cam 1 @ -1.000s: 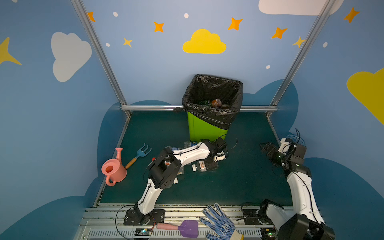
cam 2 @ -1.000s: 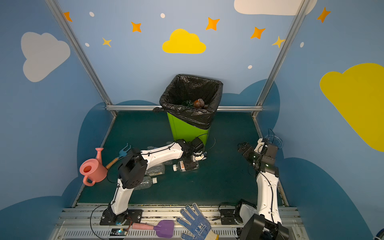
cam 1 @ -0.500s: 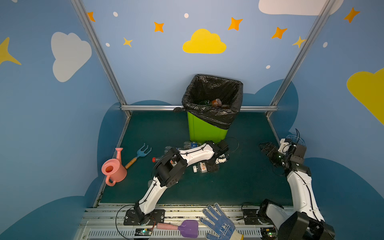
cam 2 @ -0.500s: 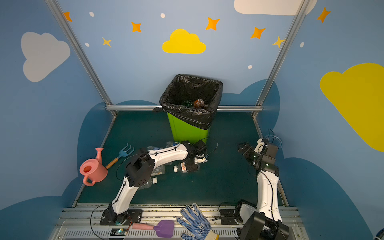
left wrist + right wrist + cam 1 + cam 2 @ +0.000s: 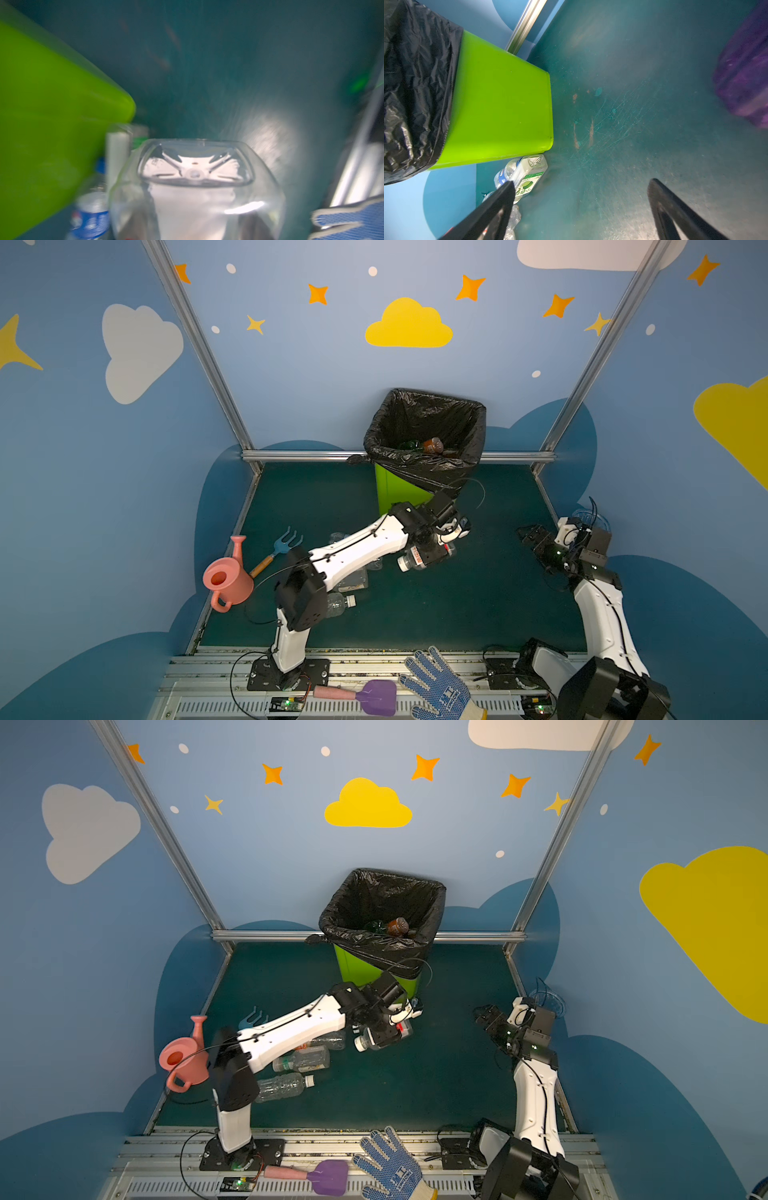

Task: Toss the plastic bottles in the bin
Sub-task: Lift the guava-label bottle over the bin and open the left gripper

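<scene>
Green floor (image 5: 457, 614) by the bin (image 5: 395, 489): left gripper (image 5: 432, 553) pinches a clear bottle (image 5: 411, 562), lying level, cap pointing left (right gripper (image 5: 581, 181) is spread).

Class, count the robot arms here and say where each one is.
2: left arm stretches toward the bin; right arm stands by the right wall. None seems hidden.

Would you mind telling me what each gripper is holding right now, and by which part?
The left gripper holds a clear bottle across its body, cap end sticking out. The right gripper is open and empty.
</scene>
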Controlling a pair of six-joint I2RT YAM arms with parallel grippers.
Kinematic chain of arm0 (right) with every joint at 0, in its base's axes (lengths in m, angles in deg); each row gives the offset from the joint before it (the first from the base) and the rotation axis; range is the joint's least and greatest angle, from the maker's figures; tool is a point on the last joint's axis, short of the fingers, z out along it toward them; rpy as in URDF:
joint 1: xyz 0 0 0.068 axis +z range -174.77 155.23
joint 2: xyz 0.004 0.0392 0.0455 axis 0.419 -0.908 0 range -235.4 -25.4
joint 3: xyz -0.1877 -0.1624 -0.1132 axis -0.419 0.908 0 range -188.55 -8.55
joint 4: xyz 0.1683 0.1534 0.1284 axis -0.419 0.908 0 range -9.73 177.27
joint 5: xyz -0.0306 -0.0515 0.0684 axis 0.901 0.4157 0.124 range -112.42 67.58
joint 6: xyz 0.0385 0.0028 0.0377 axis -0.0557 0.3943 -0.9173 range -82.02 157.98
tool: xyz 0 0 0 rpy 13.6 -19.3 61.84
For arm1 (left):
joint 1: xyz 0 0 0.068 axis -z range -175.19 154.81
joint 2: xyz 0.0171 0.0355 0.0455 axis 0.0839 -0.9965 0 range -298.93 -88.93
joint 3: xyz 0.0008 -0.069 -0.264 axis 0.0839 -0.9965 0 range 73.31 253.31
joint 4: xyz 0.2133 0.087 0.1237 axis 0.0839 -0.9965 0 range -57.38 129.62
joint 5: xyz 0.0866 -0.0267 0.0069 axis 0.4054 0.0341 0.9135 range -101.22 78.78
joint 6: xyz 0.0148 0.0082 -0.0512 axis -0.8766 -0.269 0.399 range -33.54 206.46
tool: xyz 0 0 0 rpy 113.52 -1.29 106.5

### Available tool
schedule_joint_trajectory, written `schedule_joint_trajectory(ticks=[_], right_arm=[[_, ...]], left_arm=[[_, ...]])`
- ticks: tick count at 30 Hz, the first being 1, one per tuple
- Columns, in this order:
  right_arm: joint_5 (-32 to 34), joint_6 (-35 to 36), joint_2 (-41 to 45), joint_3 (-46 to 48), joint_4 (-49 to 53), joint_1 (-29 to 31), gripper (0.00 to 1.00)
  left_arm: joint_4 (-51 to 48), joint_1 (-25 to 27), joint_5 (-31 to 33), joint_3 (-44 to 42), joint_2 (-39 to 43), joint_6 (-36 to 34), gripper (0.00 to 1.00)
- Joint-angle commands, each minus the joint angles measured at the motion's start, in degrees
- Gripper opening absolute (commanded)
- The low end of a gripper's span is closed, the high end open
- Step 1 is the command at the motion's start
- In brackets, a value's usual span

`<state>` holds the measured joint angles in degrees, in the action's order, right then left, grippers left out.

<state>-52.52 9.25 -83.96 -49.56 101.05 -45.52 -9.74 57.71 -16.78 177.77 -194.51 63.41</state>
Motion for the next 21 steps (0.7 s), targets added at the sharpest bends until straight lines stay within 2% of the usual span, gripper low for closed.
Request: schedule_joint_trajectory(ticks=[1,4,8,10,12,15,17,20,21], right_arm=[[-2.8,-1.7,-0.5,-2.2,-3.2,-0.1,0.98],[-3.8,-2.5,-1.1,-2.5,-4.6,0.1,0.98],[-4.6,-2.5,-2.2,-3.4,-5.1,1.0,0.98],[-4.9,-2.6,-2.7,-3.8,-5.2,1.7,0.97],[-4.8,-2.9,-2.9,-4.2,-5.2,2.4,0.97],[-4.7,-2.9,-2.1,-4.6,-5.1,3.7,0.97],[-4.5,-2.6,-1.3,-4.9,-4.1,3.9,0.97],[-4.1,-3.1,0.4,-4.9,-3.5,4.2,0.97],[-3.9,-2.9,1.0,-4.9,-3.2,4.0,0.97]], left_arm=[[2.3,-0.6,-1.3,3.9,9.9,2.0,0.53],[9.2,-1.2,2.9,4.4,19.5,0.7,0.55],[23.4,-1.5,6.3,4.9,30.7,-4.1,0.60],[31.1,-1.9,7.1,4.9,32.6,-5.6,0.60],[37.5,-3.5,6.8,6.0,31.0,-5.5,0.60],[36.5,-11.7,-0.2,15.0,21.2,6.6,0.60],[30.7,-15.9,-4.7,26.0,8.6,14.7,0.59],[13.8,-16.5,-5.8,56.9,-16.6,18.1,0.62],[13.0,-16.3,-2.8,65.1,-22.1,19.2,0.63]])
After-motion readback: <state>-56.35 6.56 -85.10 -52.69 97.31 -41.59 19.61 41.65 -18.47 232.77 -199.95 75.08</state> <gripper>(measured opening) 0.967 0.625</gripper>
